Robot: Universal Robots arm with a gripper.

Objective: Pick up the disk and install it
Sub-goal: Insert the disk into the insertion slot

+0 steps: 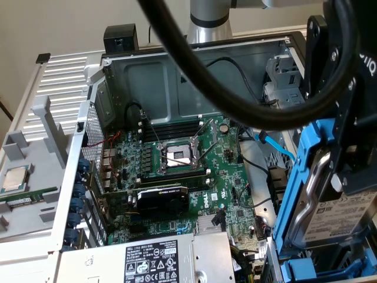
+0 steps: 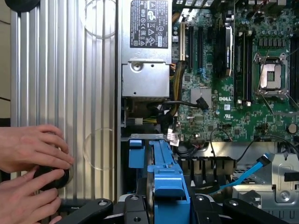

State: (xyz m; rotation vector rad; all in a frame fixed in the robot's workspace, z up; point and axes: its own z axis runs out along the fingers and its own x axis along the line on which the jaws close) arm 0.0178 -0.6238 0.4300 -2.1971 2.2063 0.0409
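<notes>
Your gripper (image 2: 168, 207) is clamped on the disk (image 1: 344, 218). It hangs edge-on right under it, long axis pointing into the case (image 1: 126, 79).

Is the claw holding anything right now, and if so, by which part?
The claw grips the silver-grey metal hard drive in its blue plastic carrier frame by its upper end, pinched across its thickness.

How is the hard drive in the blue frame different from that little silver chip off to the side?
The disk is larger and rectangular with a white label, clipped in a blue frame; the CPU chip is small, square and bare. The disk stands on edge, held in the gripper over the computer case; the CPU chip lies flat on a grey tray outside it. Both are silver-grey metal.
</notes>
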